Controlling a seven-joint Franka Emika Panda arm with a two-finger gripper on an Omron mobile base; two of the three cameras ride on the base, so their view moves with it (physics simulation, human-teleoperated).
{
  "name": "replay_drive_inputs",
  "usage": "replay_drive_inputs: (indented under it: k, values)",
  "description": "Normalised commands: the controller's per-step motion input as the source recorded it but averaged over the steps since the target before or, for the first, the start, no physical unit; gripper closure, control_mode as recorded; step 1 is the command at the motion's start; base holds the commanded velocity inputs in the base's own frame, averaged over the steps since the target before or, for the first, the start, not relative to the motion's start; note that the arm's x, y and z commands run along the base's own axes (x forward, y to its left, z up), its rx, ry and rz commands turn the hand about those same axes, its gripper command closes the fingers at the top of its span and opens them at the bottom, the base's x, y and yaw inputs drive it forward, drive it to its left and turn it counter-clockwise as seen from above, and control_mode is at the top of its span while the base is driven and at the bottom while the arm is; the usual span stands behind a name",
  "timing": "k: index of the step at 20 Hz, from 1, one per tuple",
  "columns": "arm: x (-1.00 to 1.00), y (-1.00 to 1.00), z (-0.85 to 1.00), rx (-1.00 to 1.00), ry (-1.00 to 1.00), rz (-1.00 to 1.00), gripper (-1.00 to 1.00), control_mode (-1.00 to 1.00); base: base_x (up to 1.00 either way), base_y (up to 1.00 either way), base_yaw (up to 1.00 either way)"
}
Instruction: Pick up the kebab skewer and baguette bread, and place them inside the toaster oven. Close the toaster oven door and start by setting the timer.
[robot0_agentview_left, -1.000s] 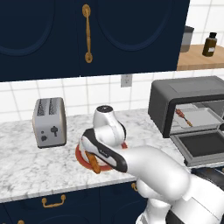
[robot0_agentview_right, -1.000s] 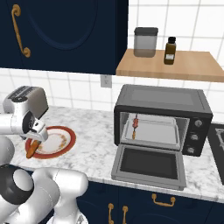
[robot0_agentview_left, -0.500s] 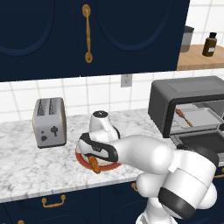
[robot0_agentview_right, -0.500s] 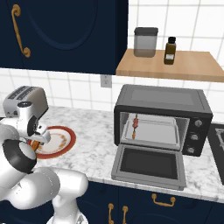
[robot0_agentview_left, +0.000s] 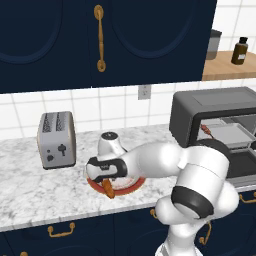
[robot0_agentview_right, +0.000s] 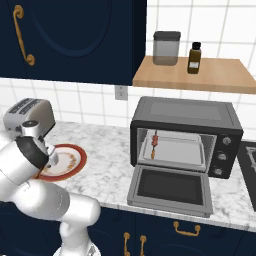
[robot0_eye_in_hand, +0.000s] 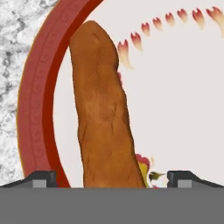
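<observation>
Tool (robot0_eye_in_hand: 111, 177) jaws wide apart, straddling long orange-brown baguette bread (robot0_eye_in_hand: 105, 118) lying on red-rimmed white plate (robot0_eye_in_hand: 37, 109); nothing clamped.

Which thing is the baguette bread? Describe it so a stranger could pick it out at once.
Start at the small silver two-slot toaster on the white marble counter; just to its right lies a round white plate with a red rim. The long orange-brown baguette bread lies on that plate near its rim, between the open gripper fingers. It is the plate's only item, thick, smooth and rounded at the end.
</observation>
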Motion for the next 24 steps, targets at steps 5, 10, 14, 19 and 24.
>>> replay_drive_inputs:
  k: [5, 10, 14, 19, 24]
  values:
    - [0.09, 0.06, -0.12, 0.0, 0.0, 0.02, 1.0, -1.0, 0.0, 0.0, 0.0]
    - [0.0, 0.02, -0.05, 0.0, 0.01, 0.0, 1.0, -1.0, 0.0, 0.0, 0.0]
    - [-0.04, -0.11, 0.12, 0.0, 0.0, 0.01, 1.0, -1.0, 0.0, 0.0, 0.0]
    - [-0.2, -0.55, 0.74, 0.01, -0.01, 0.13, 1.0, -1.0, 0.0, 0.0, 0.0]
    - [-0.66, -1.0, 0.94, 0.0, -0.09, 0.31, 1.0, -1.0, 0.0, 0.0, 0.0]
